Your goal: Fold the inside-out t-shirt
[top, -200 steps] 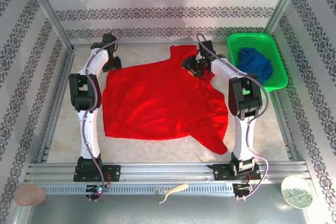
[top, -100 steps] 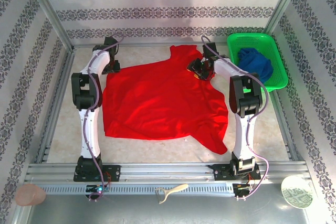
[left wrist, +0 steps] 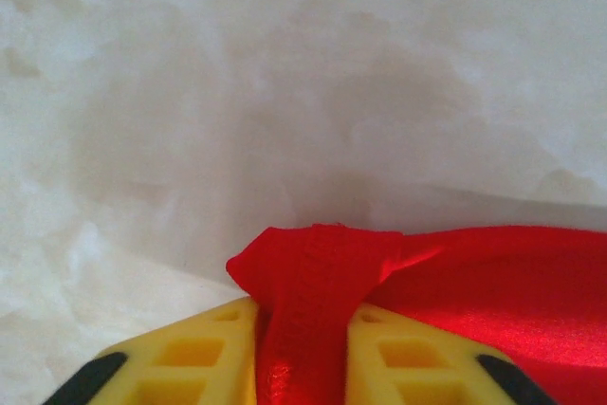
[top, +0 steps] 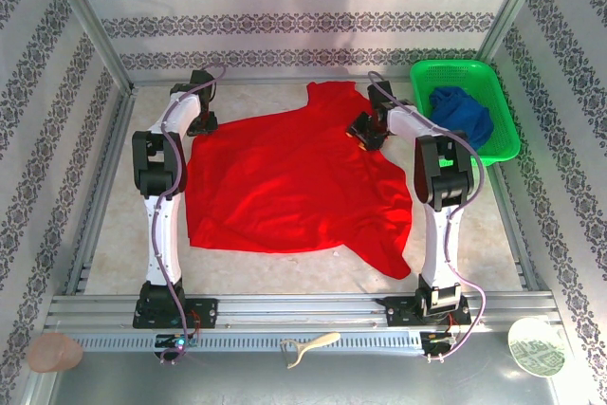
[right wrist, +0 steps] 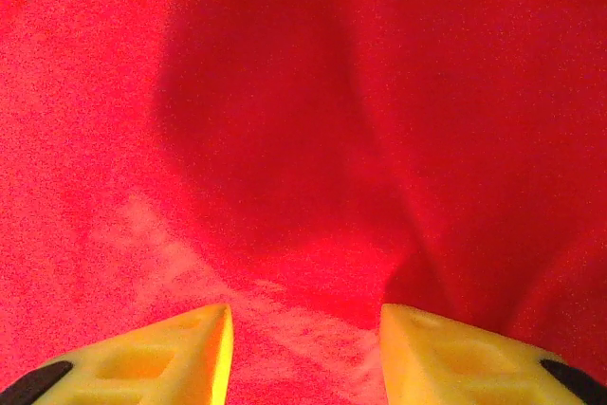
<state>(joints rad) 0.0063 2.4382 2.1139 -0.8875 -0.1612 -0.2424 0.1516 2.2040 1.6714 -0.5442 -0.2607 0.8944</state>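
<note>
Left arm (top: pixel 159 225), right arm (top: pixel 434 234): links finished white, rounded tube section; joint housings black, blocky.
Bases (top: pixel 171 308): black, bolted to rail; red wiring seen at front.
Cable (top: pixel 483 305): thin, purple-grey, routed in loose loops along each arm, base to wrist.
Left gripper (left wrist: pixel 302 310), right gripper (right wrist: pixel 305 310): fingers (right wrist: pixel 142 358) moulded yellow, wedge-shaped; rectangular pockets recessed in top face; black inserts fitted at outer rear corners.

Blue garment (top: pixel 462 113) in green basket (top: pixel 498 92)

Matt red cloth t-shirt (top: pixel 285 187), green plastic mesh basket (top: pixel 453 65)
</note>
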